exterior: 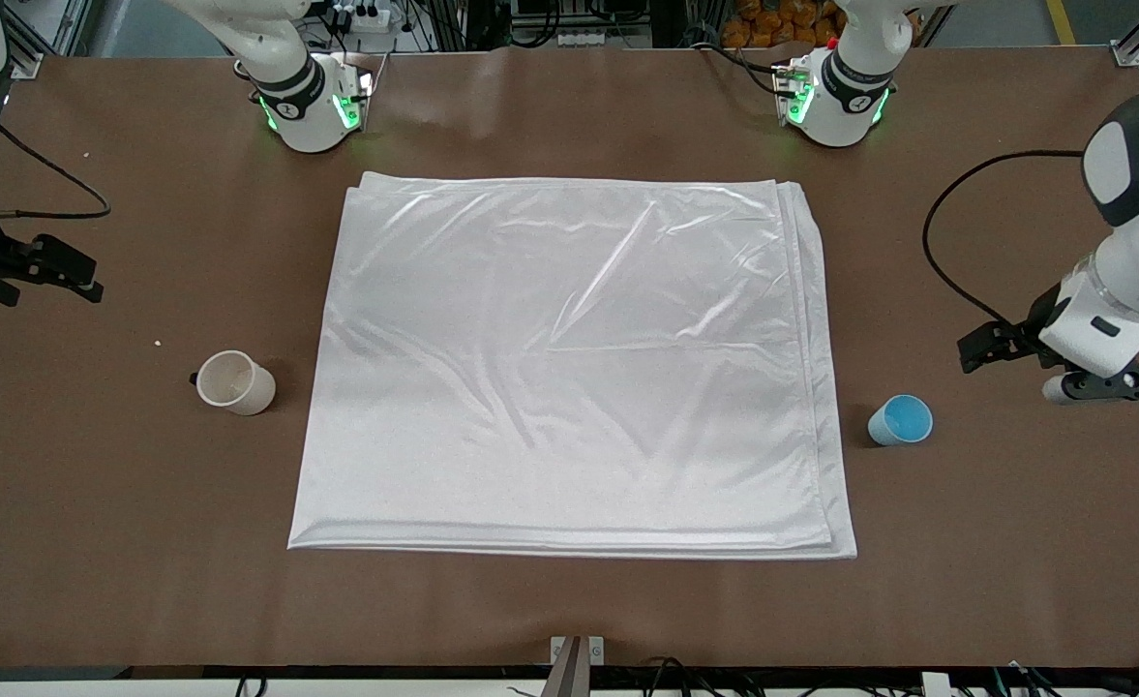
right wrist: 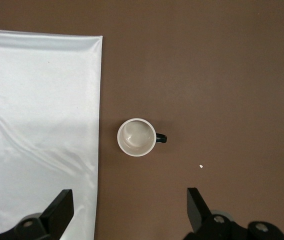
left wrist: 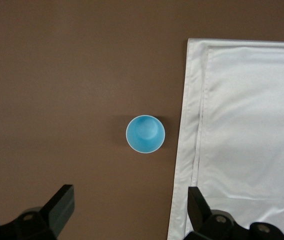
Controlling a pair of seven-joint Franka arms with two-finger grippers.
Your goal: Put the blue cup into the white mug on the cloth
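Observation:
The blue cup (exterior: 901,420) stands upright on the bare table beside the cloth's edge, toward the left arm's end. The white mug (exterior: 233,382) stands upright on the bare table beside the cloth's other edge, toward the right arm's end, its dark handle pointing away from the cloth. The cloth (exterior: 569,368) lies flat and wrinkled in the middle. My left gripper (exterior: 1116,382) hangs open and empty high over the table near the blue cup (left wrist: 145,133). My right gripper (exterior: 37,266) hangs open and empty high over the table near the mug (right wrist: 137,137).
The arm bases (exterior: 308,106) stand along the table's edge farthest from the front camera. A black cable (exterior: 46,174) loops above the table from the right arm. A small white crumb (exterior: 157,342) lies near the mug. Brown table (exterior: 569,610) surrounds the cloth.

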